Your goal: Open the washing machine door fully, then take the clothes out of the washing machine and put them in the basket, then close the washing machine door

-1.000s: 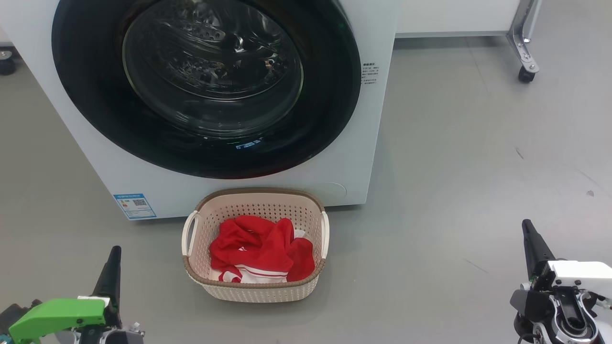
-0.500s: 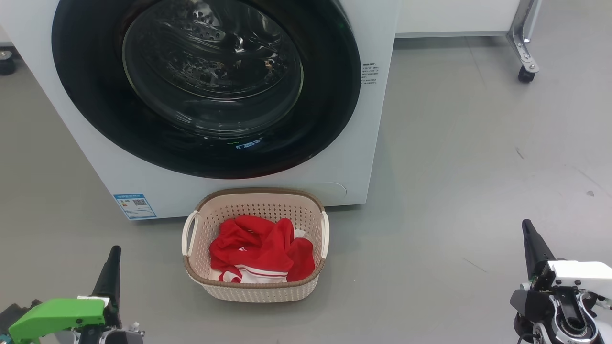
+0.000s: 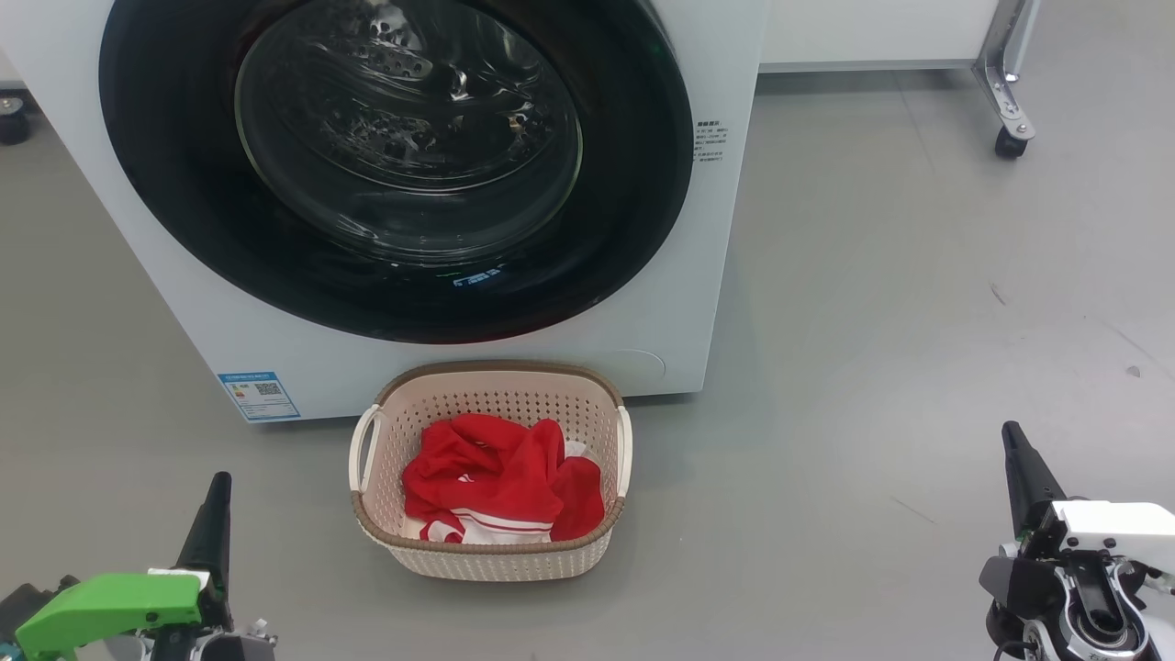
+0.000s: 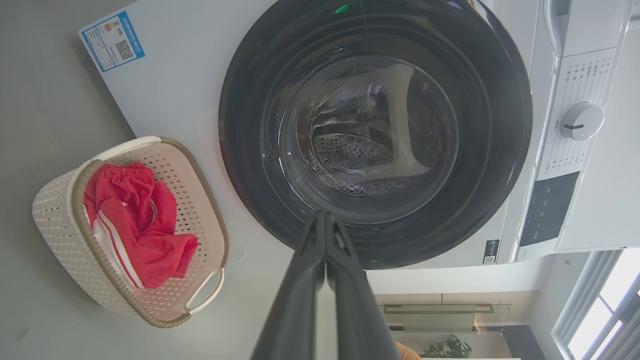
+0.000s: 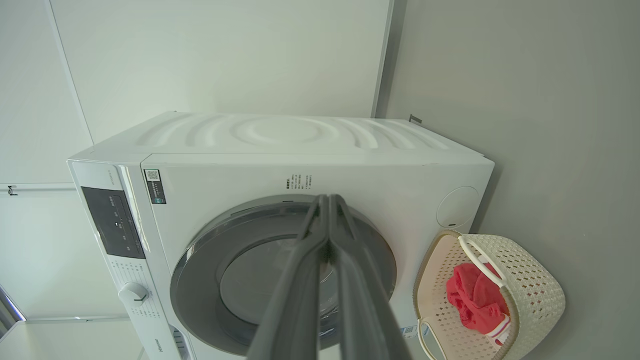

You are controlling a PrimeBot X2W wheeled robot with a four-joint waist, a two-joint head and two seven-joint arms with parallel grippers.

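At 7 o'clock the left tool (image 3: 219, 485) is pinched narrow, holding nothing. The washing machine door (image 3: 404, 138) sits shut on the washing machine (image 3: 229, 340) at 11 o'clock, and at 6 o'clock, on the floor (image 3: 872, 321) just before it, the basket (image 3: 496, 369) holds the clothes (image 3: 496, 477). At 4 o'clock the right tool (image 3: 1013, 439) is likewise narrow and empty.

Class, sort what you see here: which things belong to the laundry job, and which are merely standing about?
Belong to the job: washing machine, washing machine door, clothes, basket.
Merely standing about: wheeled metal frame, potted plant, window.
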